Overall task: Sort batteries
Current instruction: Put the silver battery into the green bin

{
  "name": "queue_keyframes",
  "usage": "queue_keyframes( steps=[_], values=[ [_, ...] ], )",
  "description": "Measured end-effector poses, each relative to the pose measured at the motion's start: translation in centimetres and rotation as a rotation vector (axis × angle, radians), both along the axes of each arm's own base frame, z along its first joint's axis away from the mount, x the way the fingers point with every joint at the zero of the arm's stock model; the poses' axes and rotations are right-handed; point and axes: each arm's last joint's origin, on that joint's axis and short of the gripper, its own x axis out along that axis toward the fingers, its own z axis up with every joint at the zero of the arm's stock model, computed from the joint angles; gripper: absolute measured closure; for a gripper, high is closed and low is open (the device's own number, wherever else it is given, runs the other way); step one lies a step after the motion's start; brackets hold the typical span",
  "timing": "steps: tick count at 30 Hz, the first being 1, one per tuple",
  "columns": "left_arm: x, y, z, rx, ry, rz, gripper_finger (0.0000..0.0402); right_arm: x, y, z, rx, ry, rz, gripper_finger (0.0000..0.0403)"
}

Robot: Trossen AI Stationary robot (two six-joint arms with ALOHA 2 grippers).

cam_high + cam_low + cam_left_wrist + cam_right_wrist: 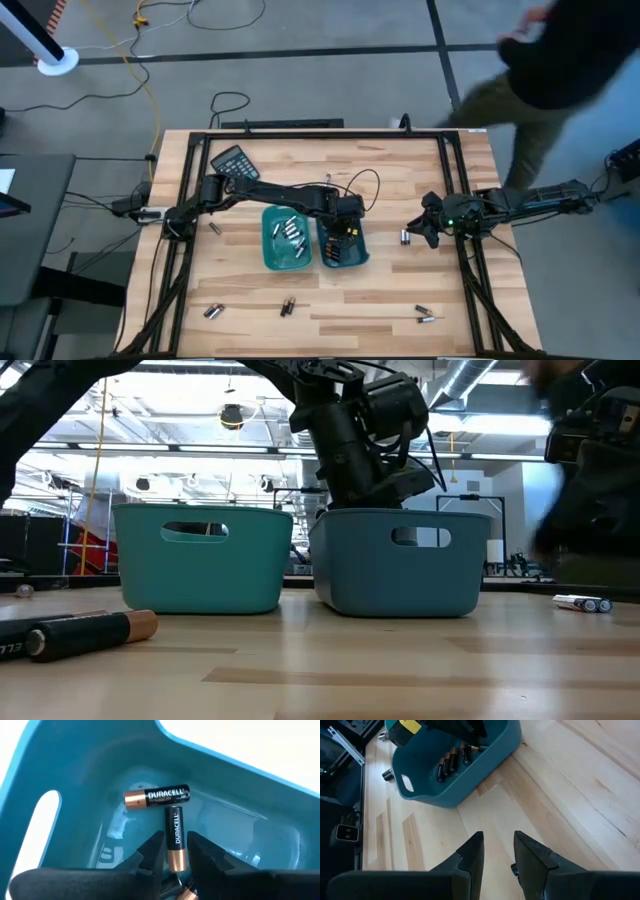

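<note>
Closest to us in the low view, a dark battery with a copper end (pixel 85 632) lies on the bare wood at the left, with another dark battery right beside it. Moving rightward across the table (pixel 400 300), we see the black calculator (pixel 236 161) near the far left corner, one loose cell (pixel 215 228) beside the left arm, and more loose batteries (pixel 213 311) scattered along the near edge, where the wood is otherwise free. At the middle stand two teal bins side by side, almost touching: the left bin (pixel 268 250) holds silvery-grey cells (pixel 290 232), the right bin (pixel 361 255) holds dark copper-ended ones (pixel 451 761). We see the left arm stretched from the table's left edge across the left bin, its wrist bent down so that the left gripper (pixel 176 851) sits inside the right bin. Its fingers stand slightly apart on either side of an upright Duracell cell (pixel 175 839); we cannot tell whether they clamp it. A second Duracell (pixel 157 796) lies crosswise just beyond. Right of the bins a wide strip of clear wood runs to the right gripper (pixel 498 851), which hovers low with its fingers apart and nothing between them, near a cell (pixel 406 237) by the right rail. A person (pixel 560 50) stands beyond the far right corner.
</note>
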Motion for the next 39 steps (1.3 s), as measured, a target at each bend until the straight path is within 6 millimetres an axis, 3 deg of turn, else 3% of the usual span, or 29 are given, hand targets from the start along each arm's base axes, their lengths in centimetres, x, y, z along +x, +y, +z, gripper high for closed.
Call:
queue_keyframes(
  steps=[5, 8, 16, 21, 27, 35, 39],
  values=[
    [-0.1, 0.1, 0.4, 0.000, -0.003, 0.003, 0.0320, 0.0, 0.0, 0.0, 0.000, 0.000, 0.000, 0.0280],
    [0.0, 0.3, 1.9, 0.003, -0.013, 0.000, 0.0320, 0.0, 0.0, 0.0, 0.000, 0.000, 0.000, 0.0280],
    [-1.4, 0.3, 9.4, 0.078, -0.087, -0.103, 0.0320, 0.0, 0.0, 0.0, 0.006, -0.002, -0.005, 0.0280],
    [-5.2, -0.2, 13.2, 0.129, -0.009, -0.112, 0.0319, 0.0, 0.0, 0.0, 0.025, 0.010, -0.019, 0.0280],
    [-10.1, -1.8, 15.2, 0.151, 0.066, -0.049, 0.0319, -0.1, 0.0, -0.1, 0.085, 0.019, -0.065, 0.0280],
    [-18.0, -3.7, 14.5, 0.127, -0.018, 0.160, 0.0319, 0.1, -0.4, 0.1, 0.108, 0.016, -0.127, 0.0280],
    [-22.1, -4.0, 13.1, 0.089, -0.089, 0.285, 0.0319, 0.2, -0.7, 1.3, 0.105, -0.018, -0.162, 0.0280]
  ],
)
